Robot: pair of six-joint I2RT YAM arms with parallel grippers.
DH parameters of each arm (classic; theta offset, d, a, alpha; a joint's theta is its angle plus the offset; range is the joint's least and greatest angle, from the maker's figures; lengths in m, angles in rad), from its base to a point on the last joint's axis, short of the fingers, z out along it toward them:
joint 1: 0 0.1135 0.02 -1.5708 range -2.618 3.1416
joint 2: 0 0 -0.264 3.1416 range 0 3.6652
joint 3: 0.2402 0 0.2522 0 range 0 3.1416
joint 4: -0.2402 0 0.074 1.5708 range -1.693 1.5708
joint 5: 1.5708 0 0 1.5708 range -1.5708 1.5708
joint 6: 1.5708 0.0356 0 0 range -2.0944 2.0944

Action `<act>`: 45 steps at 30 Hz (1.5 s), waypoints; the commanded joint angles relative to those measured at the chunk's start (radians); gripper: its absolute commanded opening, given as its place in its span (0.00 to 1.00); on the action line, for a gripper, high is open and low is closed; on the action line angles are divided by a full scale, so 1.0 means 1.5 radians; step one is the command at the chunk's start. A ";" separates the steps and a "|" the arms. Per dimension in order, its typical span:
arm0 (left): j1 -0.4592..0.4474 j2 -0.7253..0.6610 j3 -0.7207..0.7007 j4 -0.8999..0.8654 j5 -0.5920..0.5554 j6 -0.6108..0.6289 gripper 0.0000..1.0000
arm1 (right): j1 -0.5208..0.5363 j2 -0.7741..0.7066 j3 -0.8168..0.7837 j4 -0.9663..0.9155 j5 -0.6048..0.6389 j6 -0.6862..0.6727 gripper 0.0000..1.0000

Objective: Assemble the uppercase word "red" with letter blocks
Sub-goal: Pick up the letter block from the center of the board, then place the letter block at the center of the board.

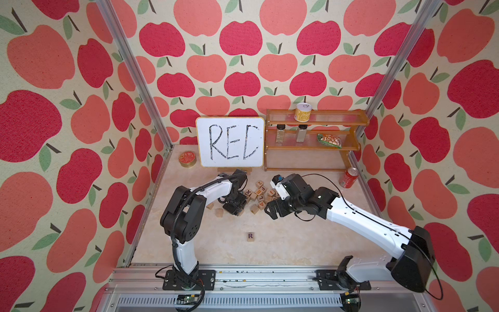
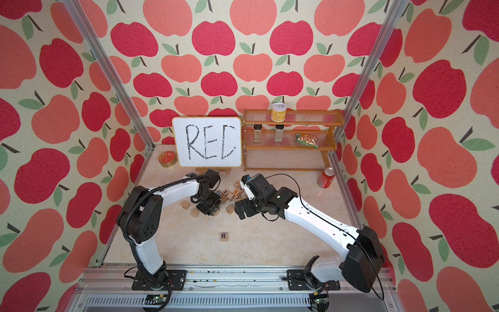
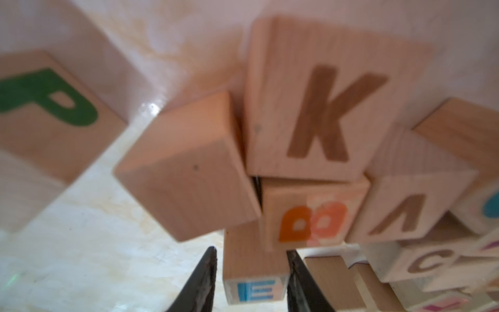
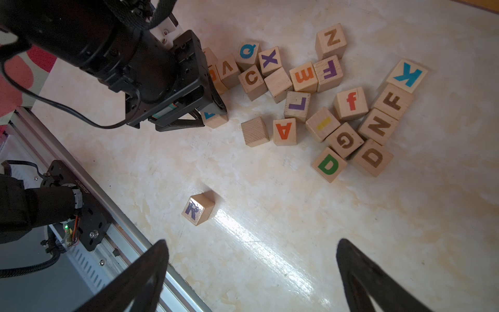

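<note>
1. Reference point. The R block [image 1: 250,236] stands alone on the table [image 1: 297,243], nearer the base rail than any other block. In both top views its letter reads upright from my side. I place everything below relative to it.

2. Right gripper [image 4: 252,241]. It hangs beyond the R block, toward my right. Its jaws are spread wide with nothing between them.

3. Left gripper [image 3: 251,251]. It sits beyond the R block, slightly toward my left, at the near edge of the pile. Its jaws bracket the E block [image 3: 253,270]. One finger touches the wood and a sliver of table shows beside the other, so I cannot tell whether the clamp is firm.

4. Governing relation. From the E block, the R block lies toward the rail and a little to my right. As I judge it, the E belongs just beside the R block on my right. The block is a cube, so it has no long axis to align. Only the printed face, now uppermost, must stay up.

5. The green D block [image 4: 329,164] lies beyond the R block on my right, just beside a brown D block [image 4: 374,156]. The right arm is the nearer one to it.

6. View differences. The top views hide the E block under the left gripper. The left wrist view shows the jaw contact, and only the right wrist view shows both D blocks.
</note>
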 commanded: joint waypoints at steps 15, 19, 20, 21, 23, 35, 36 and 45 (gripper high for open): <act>-0.019 0.053 0.104 -0.136 -0.043 0.078 0.09 | -0.003 -0.053 -0.040 0.003 0.013 0.019 0.99; -0.034 0.055 0.123 -0.151 -0.053 0.114 0.02 | -0.003 -0.067 -0.053 0.006 0.015 0.028 0.99; -0.038 0.056 0.129 -0.156 -0.058 0.123 0.02 | -0.003 -0.070 -0.057 0.007 0.015 0.030 0.99; -0.043 0.057 0.134 -0.161 -0.061 0.130 0.00 | -0.003 -0.075 -0.061 0.008 0.017 0.033 0.99; -0.050 0.054 0.139 -0.165 -0.062 0.141 0.00 | -0.003 -0.083 -0.069 0.009 0.017 0.038 0.99; -0.112 0.050 0.169 -0.174 -0.070 0.194 0.00 | -0.003 -0.137 -0.126 0.014 0.019 0.067 0.99; -0.118 0.051 0.172 -0.174 -0.069 0.198 0.00 | -0.003 -0.143 -0.131 0.014 0.020 0.068 0.99; -0.159 0.049 0.177 -0.175 -0.070 0.205 0.00 | 0.002 -0.188 -0.168 0.005 0.025 0.090 0.99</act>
